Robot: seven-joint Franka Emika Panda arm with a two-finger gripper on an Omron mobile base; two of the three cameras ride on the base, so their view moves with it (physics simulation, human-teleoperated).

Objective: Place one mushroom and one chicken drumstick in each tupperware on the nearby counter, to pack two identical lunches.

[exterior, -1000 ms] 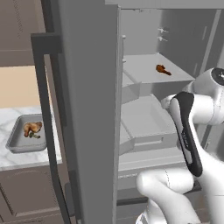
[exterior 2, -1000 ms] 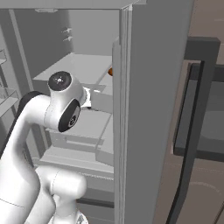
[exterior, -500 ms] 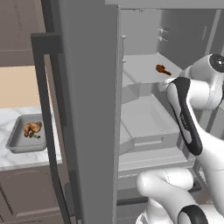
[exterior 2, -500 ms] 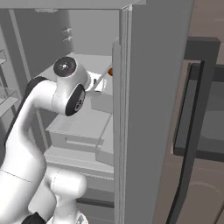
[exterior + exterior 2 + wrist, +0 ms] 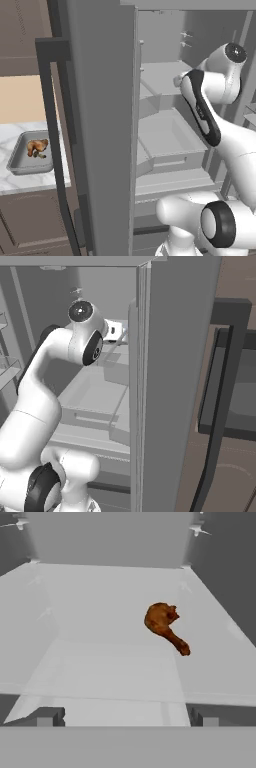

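The gripper stands with its jaws spread wide and nothing between them, at the front edge of a fridge shelf, so the step in hand looks like fetching a chicken drumstick. It lies ahead of the fingertips and a little right, well apart, thick end farther in. Next, reach in and close on it; a tupperware on the counter, far left, already holds food.
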